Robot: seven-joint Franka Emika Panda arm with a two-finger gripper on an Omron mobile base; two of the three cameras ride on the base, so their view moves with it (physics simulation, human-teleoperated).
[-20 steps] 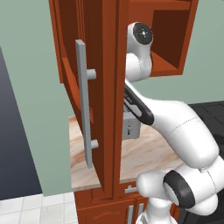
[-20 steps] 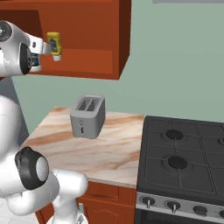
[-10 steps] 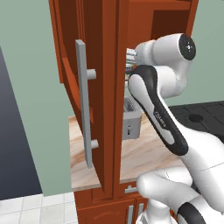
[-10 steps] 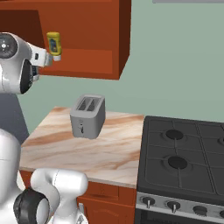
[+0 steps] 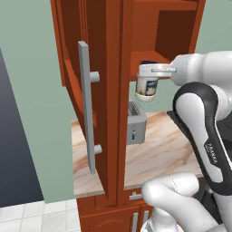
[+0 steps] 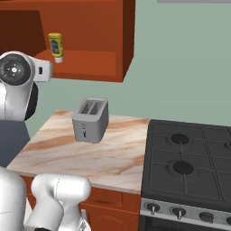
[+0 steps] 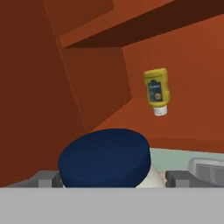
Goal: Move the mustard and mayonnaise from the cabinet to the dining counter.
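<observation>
The gripper (image 5: 147, 76) is clamped on the mayonnaise jar (image 5: 147, 89), its jaws standing wide at either side of the lid. The jar hangs in the air under the hand, just outside the cabinet (image 5: 113, 90) and above the toaster (image 5: 135, 123).

The left base view shows the jar's pale, rounded body with a brownish band near its base. The hand view gives the top instead: a smooth, round, dark blue lid between two grey fingertips (image 7: 43, 179), with a sliver of white body under it. In the right base view the arm's big round joint covers the jar.

The mustard bottle (image 6: 56, 46) stands cap down on the lower shelf of the cabinet, well apart from the jar. It is yellow, with a dark label and a white cap. The hand view shows it (image 7: 156, 91) against the plain red-brown back wall. In the left base view the open door hides it.

That door is reddish wood with a long, flat grey bar handle (image 5: 86, 106). The toaster is a boxy grey metal one with two slots and sits on a small beige marble countertop (image 6: 90, 153) with brown veins. The right base view also takes in a black stove (image 6: 189, 167) with round burners, cut off at the right edge. The label on the mustard bottle is too small to read.
</observation>
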